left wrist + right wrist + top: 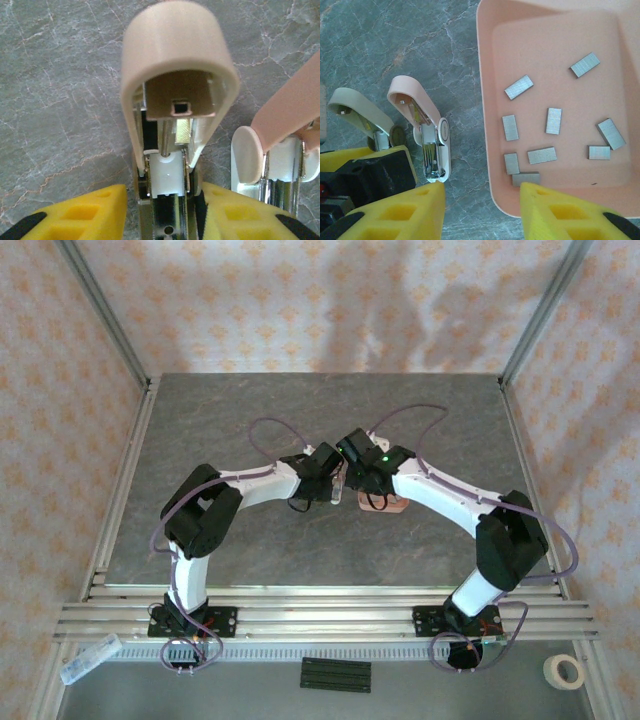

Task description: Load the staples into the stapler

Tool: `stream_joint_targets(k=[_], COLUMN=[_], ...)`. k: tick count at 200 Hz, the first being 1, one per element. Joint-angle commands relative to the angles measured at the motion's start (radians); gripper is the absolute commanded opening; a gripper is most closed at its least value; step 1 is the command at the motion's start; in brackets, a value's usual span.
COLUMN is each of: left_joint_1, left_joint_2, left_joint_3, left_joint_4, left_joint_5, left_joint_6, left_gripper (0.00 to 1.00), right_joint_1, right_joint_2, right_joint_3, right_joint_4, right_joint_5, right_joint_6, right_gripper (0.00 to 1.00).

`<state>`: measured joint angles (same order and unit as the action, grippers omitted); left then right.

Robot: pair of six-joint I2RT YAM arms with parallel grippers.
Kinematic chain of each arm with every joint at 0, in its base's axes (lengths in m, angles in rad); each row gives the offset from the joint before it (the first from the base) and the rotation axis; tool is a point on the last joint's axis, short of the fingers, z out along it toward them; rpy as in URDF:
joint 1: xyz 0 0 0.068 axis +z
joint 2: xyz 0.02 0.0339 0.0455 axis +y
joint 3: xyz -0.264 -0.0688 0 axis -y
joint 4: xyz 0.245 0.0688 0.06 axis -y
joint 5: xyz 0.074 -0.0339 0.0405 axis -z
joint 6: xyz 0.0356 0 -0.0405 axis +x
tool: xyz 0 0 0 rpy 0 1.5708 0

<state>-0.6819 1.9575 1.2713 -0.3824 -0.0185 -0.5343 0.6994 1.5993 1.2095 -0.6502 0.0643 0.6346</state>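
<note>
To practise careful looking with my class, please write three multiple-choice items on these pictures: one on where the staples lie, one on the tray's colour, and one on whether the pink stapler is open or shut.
1. Where do the staples lie?
A. on the bare table
B. in the tray
C. in a glass jar

2. What colour is the tray?
A. blue
B. green
C. salmon pink

3. The top of the pale-pink stapler is:
A. swung open
B. shut flat
C. taken off

Answers:
1 B: the grey blocks lie scattered on the tray's floor.
2 C: the right wrist view shows it is pink all over.
3 A: its top is hinged up off the base.
</note>
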Motion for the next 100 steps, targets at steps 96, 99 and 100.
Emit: stream_joint_targets(k=[96,99,100], left_joint_1=[0.002,0.003,0.003], left_joint_2=[-0.085,-0.089,-0.091], left_joint_3=[-0.047,-0.047,-0.047], left_joint_4=[-0.047,-0.047,-0.047], left_joint_5=[0.01,0.009,0.009], left_joint_6=[-0.042,-0.045,-0.045], left_gripper=[0.47,0.47,0.48], right_joint_1=[-0.006,-0.006,-0.006], right_joint_2=[-0.053,-0.053,-0.054], right_joint_3=[-0.033,-0.03,-0.029], right_joint_4=[0.017,0.014,0.014], right_joint_5=[0.03,0.029,0.029], right_joint_6=[0.012,0.01,0.01], right_gripper=[0.43,0.43,0.43])
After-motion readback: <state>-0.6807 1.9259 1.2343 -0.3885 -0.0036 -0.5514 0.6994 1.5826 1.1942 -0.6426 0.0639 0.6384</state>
